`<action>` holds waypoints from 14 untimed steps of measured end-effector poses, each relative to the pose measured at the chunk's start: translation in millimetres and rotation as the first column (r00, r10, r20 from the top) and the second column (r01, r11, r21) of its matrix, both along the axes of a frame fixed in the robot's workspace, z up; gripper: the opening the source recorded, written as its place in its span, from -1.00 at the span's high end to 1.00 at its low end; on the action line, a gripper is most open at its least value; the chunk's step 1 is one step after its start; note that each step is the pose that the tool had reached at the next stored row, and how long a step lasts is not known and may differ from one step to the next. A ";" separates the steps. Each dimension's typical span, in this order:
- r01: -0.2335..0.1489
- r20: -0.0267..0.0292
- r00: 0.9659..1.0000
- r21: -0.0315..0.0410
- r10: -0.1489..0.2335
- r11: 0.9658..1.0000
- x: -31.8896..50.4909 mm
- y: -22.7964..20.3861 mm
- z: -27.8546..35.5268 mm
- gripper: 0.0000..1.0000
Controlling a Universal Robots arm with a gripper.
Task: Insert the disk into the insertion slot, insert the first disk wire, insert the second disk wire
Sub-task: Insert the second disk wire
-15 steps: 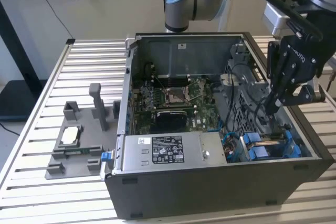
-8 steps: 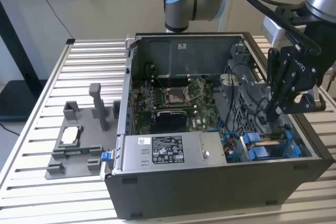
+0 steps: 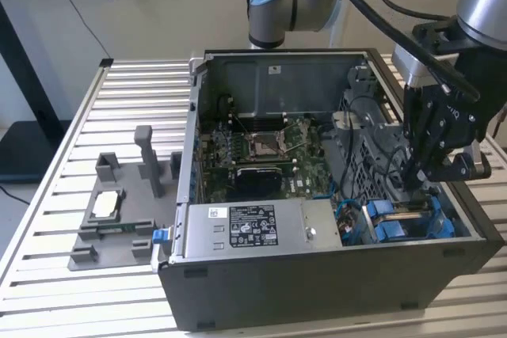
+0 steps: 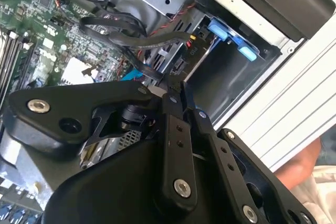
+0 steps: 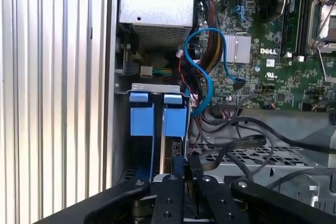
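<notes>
My gripper (image 3: 418, 184) hangs inside the open computer case (image 3: 317, 282) at the exterior view's right, over the insertion slot (image 3: 412, 210). In both wrist views the fingers (image 5: 177, 167) stand pressed together on the end of a flat black disk wire (image 5: 231, 146), which runs up to the fingertips (image 4: 169, 88). The disk (image 5: 169, 153) stands on edge in the insertion slot (image 5: 155, 86), with its blue frame (image 5: 176, 121) beside a second blue tab (image 5: 142, 119). The fingertips are just above the disk's far edge.
A silver power-supply box (image 3: 245, 231) lies along the case's front and the green motherboard (image 3: 269, 156) fills its middle. A blue cable (image 5: 207, 77) and loose black cables (image 4: 115, 24) cross beside the bay. A grey fixture (image 3: 119, 219) stands on the slatted table.
</notes>
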State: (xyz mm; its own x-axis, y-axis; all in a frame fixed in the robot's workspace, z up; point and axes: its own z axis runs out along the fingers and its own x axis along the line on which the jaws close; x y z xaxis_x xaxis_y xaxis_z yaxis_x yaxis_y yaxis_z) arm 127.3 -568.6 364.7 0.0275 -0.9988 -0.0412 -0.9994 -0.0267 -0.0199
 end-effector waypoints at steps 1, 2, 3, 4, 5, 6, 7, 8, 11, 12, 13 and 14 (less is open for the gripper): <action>0.000 0.004 1.000 0.000 0.000 1.000 -0.1 -0.5 -1.0 0.69; 0.000 0.008 1.000 0.000 0.000 1.000 -0.3 -0.8 -2.0 0.69; 0.000 0.013 1.000 0.000 0.000 1.000 -0.3 -0.9 -2.7 0.69; 0.000 0.014 1.000 0.000 0.000 1.000 -0.2 -0.8 -3.2 0.69; 0.000 0.015 1.000 0.000 0.000 1.000 -0.1 -0.8 -3.2 0.69; 0.000 0.015 1.000 0.000 0.000 1.000 -0.2 -0.9 -3.2 0.69; 0.000 0.015 1.000 0.000 0.000 1.000 -0.3 -0.9 -3.3 0.69; 0.000 0.015 1.000 0.000 0.000 1.000 -0.3 -0.9 -3.4 0.69; 0.000 0.017 1.000 0.000 0.000 1.000 -0.3 -0.9 -4.5 0.69; 0.001 0.020 1.000 0.000 -0.001 1.000 -0.4 -0.9 -5.1 0.69; 0.002 0.023 1.000 0.000 -0.002 1.000 -0.3 -0.9 -6.0 0.69; 0.004 0.027 1.000 0.000 -0.004 1.000 -0.3 -0.9 -6.9 0.69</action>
State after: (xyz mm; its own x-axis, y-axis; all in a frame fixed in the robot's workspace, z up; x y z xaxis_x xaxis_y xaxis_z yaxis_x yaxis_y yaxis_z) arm 127.0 -569.4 357.8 0.0242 -0.9989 -0.0404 -0.9986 -0.0223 -0.0470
